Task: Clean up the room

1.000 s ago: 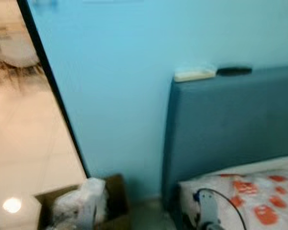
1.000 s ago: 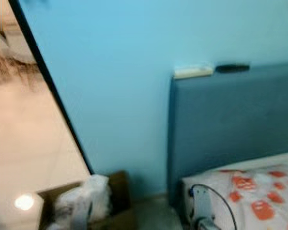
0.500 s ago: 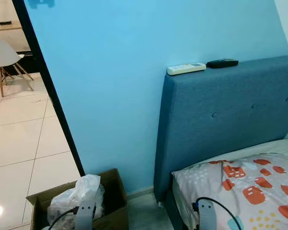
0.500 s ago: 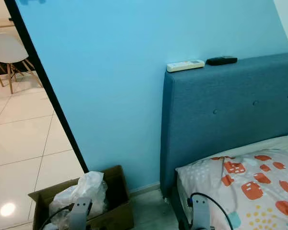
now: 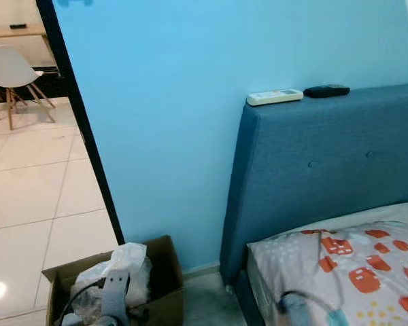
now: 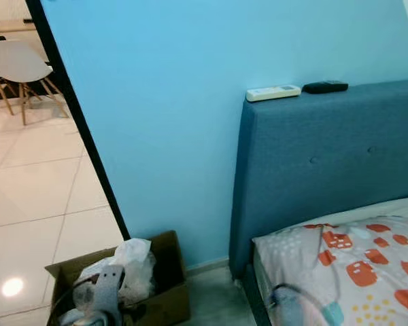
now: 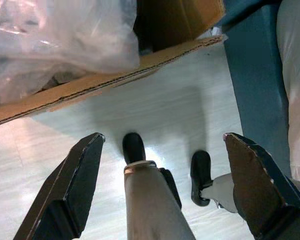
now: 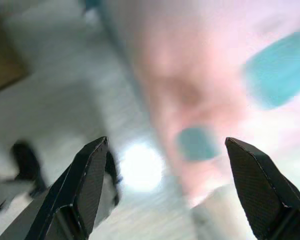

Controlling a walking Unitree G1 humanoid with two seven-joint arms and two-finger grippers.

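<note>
Sitting beside bed (image 5: 326,197), cardboard box (image 5: 164,272) holding crumpled plastic bags (image 5: 126,266), both grippers' jaws spread, empty

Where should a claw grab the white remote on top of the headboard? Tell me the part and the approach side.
Grip the white remote across its narrow width near the middle, coming from above. It lies flat along the headboard top edge with the wall close behind, so a side approach looks blocked. The black remote lies just beside one end.
</note>
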